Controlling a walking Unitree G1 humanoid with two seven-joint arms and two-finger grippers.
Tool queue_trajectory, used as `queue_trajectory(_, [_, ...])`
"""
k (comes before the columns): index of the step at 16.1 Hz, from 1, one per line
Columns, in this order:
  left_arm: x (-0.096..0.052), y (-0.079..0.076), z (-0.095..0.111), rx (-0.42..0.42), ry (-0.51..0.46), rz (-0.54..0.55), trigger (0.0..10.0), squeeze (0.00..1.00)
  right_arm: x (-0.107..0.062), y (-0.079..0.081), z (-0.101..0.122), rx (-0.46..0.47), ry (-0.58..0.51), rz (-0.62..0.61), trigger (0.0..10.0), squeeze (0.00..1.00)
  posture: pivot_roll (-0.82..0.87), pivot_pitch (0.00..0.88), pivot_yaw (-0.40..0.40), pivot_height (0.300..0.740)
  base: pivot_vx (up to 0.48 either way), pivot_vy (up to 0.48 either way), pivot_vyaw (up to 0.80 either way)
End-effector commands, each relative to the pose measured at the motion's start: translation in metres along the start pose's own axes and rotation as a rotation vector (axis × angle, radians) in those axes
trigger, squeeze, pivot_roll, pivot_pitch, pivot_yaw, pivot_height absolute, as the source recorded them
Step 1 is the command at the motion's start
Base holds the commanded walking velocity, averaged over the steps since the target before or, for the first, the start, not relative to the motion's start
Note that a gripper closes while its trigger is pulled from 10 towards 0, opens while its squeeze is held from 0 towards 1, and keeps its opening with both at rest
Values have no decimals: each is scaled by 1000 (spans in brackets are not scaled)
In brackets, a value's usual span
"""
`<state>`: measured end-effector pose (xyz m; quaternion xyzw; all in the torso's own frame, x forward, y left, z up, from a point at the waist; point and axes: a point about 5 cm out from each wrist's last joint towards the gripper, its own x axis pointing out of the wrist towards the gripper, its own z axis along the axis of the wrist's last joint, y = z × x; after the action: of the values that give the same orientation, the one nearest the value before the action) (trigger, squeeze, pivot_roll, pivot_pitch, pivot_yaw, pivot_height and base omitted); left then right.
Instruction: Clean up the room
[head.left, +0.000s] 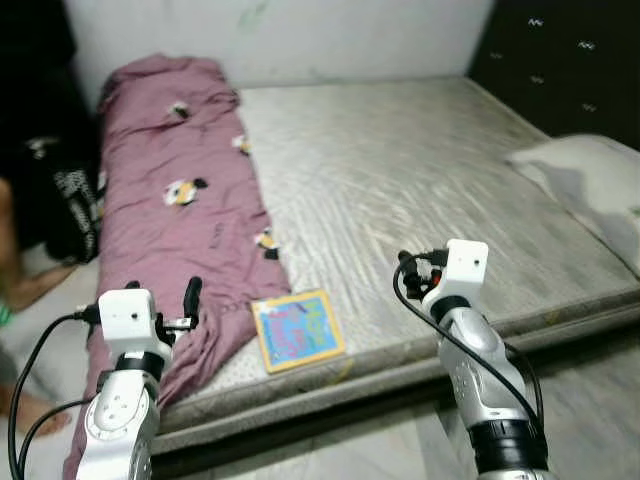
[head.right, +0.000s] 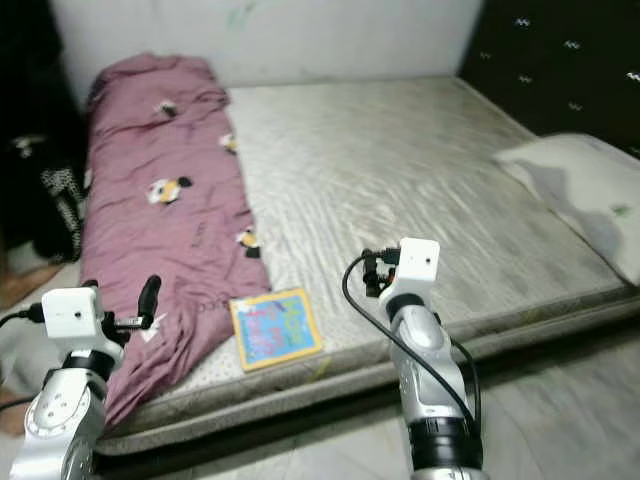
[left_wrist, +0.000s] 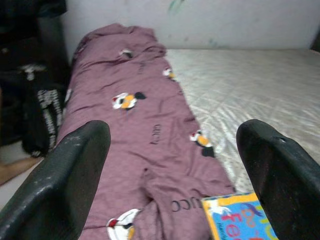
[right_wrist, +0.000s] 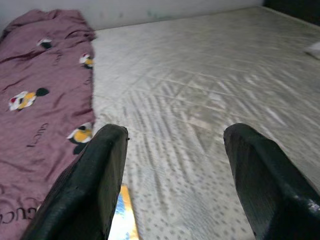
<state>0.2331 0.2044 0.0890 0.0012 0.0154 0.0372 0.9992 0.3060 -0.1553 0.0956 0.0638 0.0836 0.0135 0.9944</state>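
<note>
Near mattress (head.left: 420, 180) edge, book (head.left: 297, 329) beside "GUCCI"-lettered blanket (head.left: 180, 210); both tools (left_wrist: 170, 165) (right_wrist: 175, 170) wide open, empty.

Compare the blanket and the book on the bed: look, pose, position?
1. The blanket is mauve with cartoon prints; the book is bright blue with a yellow border.
2. The blanket is long and rumpled, and hangs over the mattress edge; the book is small, flat and square.
3. The blanket runs along the left side; the book lies by the near edge.
Both rest on the mattress.

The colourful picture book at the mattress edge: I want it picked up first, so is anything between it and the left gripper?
Nothing visible: the colourful square picture book lies uncovered beside the mauve blanket, the left gripper open before it.
</note>
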Motion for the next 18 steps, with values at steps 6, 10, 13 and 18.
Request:
queue_trajectory(6, [-1, 1, 1, 11, 0, 6, 10000, 0, 1, 0, 3, -12, -7, 3, 10000, 0, -21, 0, -56, 740, 151, 0, 0])
queue_trajectory(10, [1, 2, 3, 15, -5, 10, 10000, 0, 3, 0, 3, -16, -10, 2, 10000, 0, -14, 0, -59, 740, 0, 0, 0])
queue_trajectory(13, [0, 4, 7, 26, -16, 24, 10000, 0, 3, 0, 7, -21, -12, -2, 10000, 0, -12, 0, -59, 740, 0, 0, 0])
queue_trajectory(18, [-5, 5, 5, 15, -3, 35, 10000, 0, 1, -4, 4, -20, -1, -12, 10000, 0, -18, 0, -61, 740, 0, 0, -684])
